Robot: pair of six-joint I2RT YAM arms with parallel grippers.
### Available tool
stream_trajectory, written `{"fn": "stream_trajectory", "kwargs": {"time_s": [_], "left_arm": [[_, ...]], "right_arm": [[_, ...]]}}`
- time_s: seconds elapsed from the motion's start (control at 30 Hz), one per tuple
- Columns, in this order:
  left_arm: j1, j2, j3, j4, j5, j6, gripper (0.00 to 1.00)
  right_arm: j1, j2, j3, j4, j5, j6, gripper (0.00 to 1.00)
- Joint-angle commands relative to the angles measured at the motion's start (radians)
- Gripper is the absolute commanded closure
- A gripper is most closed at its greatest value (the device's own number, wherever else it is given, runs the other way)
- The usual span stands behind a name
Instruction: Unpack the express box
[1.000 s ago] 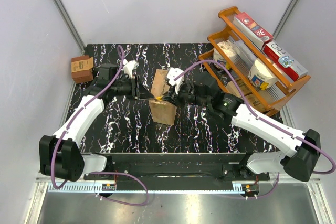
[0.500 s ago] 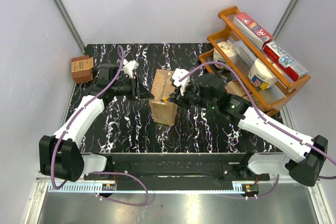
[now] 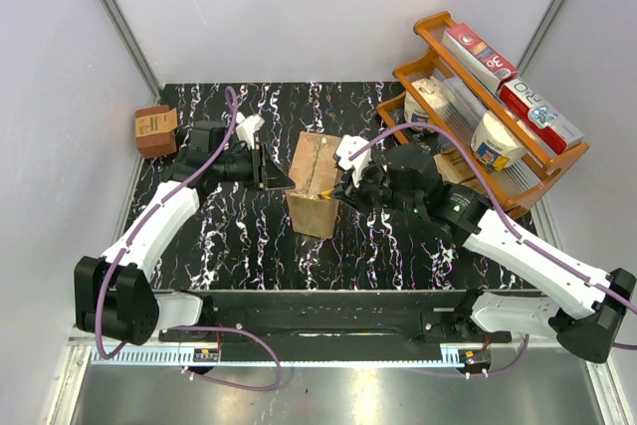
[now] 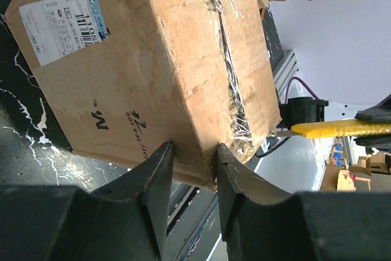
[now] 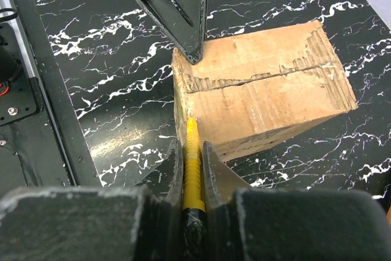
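The express box stands mid-table, a brown carton with its flaps closed along a ragged taped seam. In the left wrist view it shows a white label and dark print. My left gripper is shut on the box's left edge, its jaws pinching a corner. My right gripper is shut on a yellow box cutter. The cutter's blade tip touches the box's top edge at the end of the seam. The cutter also shows in the left wrist view.
A small darker brown box sits at the table's far left edge. An orange rack with cartons and a tub stands at the back right, close behind my right arm. The left fingers show in the right wrist view.
My right gripper has drawn the cutter to the right across the box top, from near the left side to the middle. The left gripper kept its hold.
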Motion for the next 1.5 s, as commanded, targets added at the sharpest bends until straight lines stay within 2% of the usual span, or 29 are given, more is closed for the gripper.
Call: {"fn": "stream_trajectory", "kwargs": {"time_s": [0.0,0.3,0.57,0.9,1.47], "left_arm": [[-0.004,0.010,-0.002,-0.006,-0.100,0.023,1.00],[-0.040,0.018,0.017,-0.006,-0.100,0.069,1.00],[-0.050,0.045,0.063,-0.050,-0.109,0.096,1.00],[-0.069,0.065,0.089,-0.060,-0.111,0.107,1.00],[-0.073,0.058,0.064,-0.061,-0.149,0.093,1.00]], "right_arm": [[0.000,-0.049,0.022,-0.161,0.060,-0.018,1.00],[0.000,-0.015,0.142,-0.043,-0.035,0.015,1.00],[0.000,0.083,0.122,0.079,-0.103,0.027,1.00],[0.000,0.126,0.112,0.166,-0.077,0.038,1.00],[0.000,0.149,0.040,0.162,0.013,0.029,1.00]]}}
